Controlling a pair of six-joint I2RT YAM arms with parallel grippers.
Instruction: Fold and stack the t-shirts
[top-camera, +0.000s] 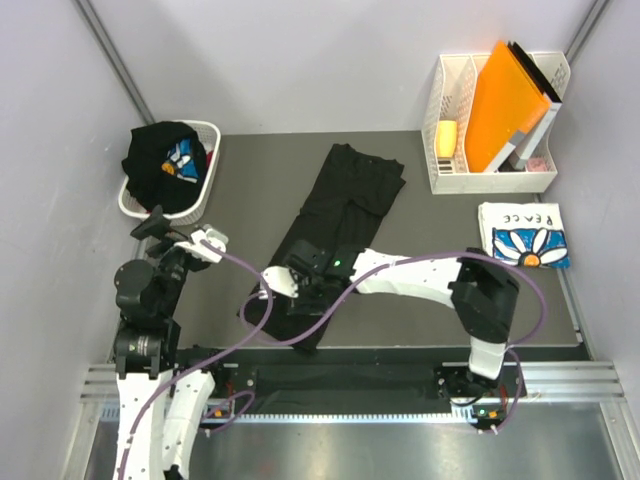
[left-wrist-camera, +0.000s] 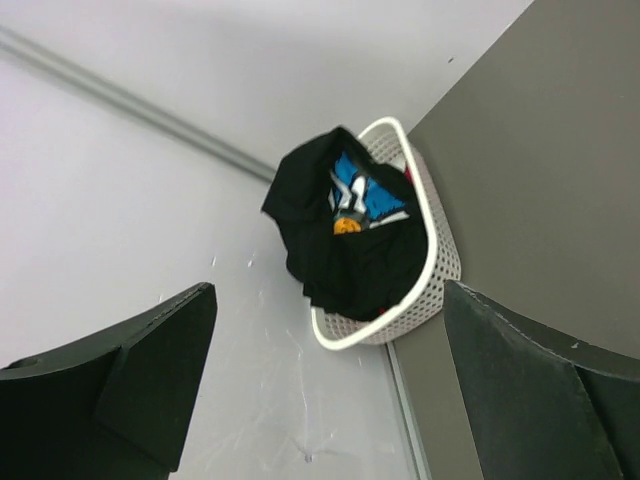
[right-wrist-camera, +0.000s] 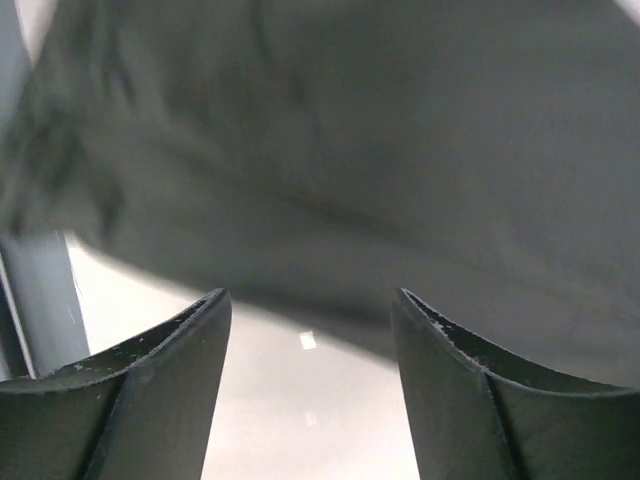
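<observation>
The black pair of trousers (top-camera: 350, 200) is spread on the counter (top-camera: 430, 225) as a long, narrow shape. Its long axis runs obliquely, from the near end under the right hand (top-camera: 285, 285) away toward the far side and a little to that hand's right. The right hand is placed low at this near end. In the right wrist view the cloth (right-wrist-camera: 380, 150) fills the space ahead of the fingers, and its edge passes just ahead of the fingertips. The two fingers are held partly apart and nothing is seen between them, so no cloth is gripped.

The left hand (top-camera: 205, 243) is kept to the left of the trousers, apart from it. It is opened fully and holds nothing. It is turned toward the white basket (top-camera: 205, 190), where a black tee (top-camera: 160, 160) with a blue print is heaped. The folded white tee (top-camera: 523, 235) lies far to the right of the right hand, near the counter's edge.

The right hand is clearly the nearer one to the spread trousers. It is judged that the next fold depends on the near hem being taken and carried along the long axis, away from the hand. If only one layer is pinched, a crooked fold may result.
</observation>
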